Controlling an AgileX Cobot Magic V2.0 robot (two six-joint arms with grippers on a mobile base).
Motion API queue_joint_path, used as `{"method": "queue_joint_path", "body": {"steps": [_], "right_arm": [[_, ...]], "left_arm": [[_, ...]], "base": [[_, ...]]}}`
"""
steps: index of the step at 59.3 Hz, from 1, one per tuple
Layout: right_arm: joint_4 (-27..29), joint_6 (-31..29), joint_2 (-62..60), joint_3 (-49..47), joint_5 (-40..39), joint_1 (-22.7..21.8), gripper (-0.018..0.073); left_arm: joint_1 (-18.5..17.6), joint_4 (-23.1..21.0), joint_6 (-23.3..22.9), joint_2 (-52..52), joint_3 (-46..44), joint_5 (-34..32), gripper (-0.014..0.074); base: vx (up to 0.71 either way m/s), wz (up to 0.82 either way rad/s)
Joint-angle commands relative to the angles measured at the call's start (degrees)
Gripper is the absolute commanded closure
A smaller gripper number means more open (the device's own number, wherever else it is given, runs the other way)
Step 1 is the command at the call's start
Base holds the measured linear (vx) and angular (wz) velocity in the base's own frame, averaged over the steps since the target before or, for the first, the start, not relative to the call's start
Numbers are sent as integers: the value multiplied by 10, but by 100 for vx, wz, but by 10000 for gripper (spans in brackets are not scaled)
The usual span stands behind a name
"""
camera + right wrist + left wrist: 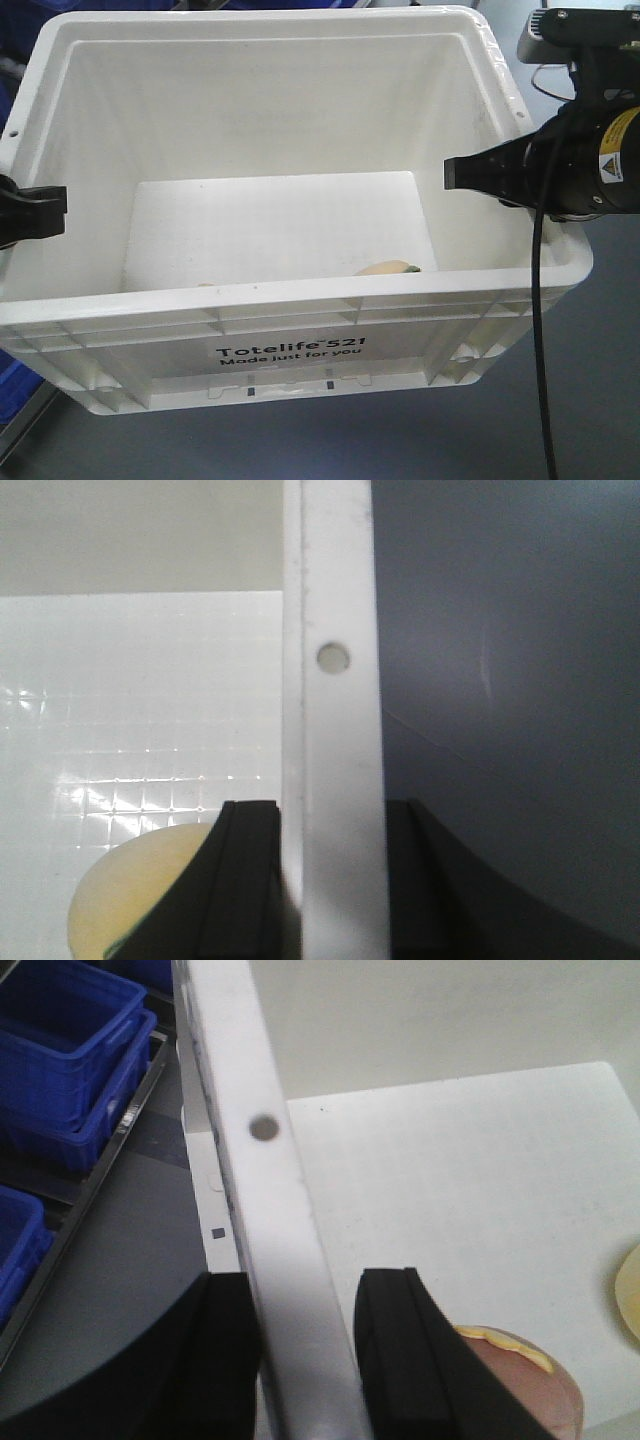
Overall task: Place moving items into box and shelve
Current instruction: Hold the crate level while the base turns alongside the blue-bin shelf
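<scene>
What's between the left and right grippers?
The box: left gripper and right gripper clamp its opposite rims; front view shows its white floor and a yellow lump between them.

Warehouse-style workspace, stacked blue plastic bins (70, 1070), plain grey surface (600, 400)

Bright, even light, probably from overhead, nearly washes out the white box (250, 130). Glare speckles its floor in the right wrist view; close-up fingers (245, 880) look soft, shadows faint.
</scene>
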Motion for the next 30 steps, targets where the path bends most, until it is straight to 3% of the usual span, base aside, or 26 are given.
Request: {"method": "queue_joint_path", "body": {"steps": [1,30], "right_arm": [[-43,-6,-15,-23,-64,-1,461],[-43,-6,-15,-23,-64,-1,461]], "left_arm": [[-8,-2,13,-14,-29,-113,582],[-8,-2,13,-14,-29,-113,582]], "base": [[11,49],[8,51]]}}
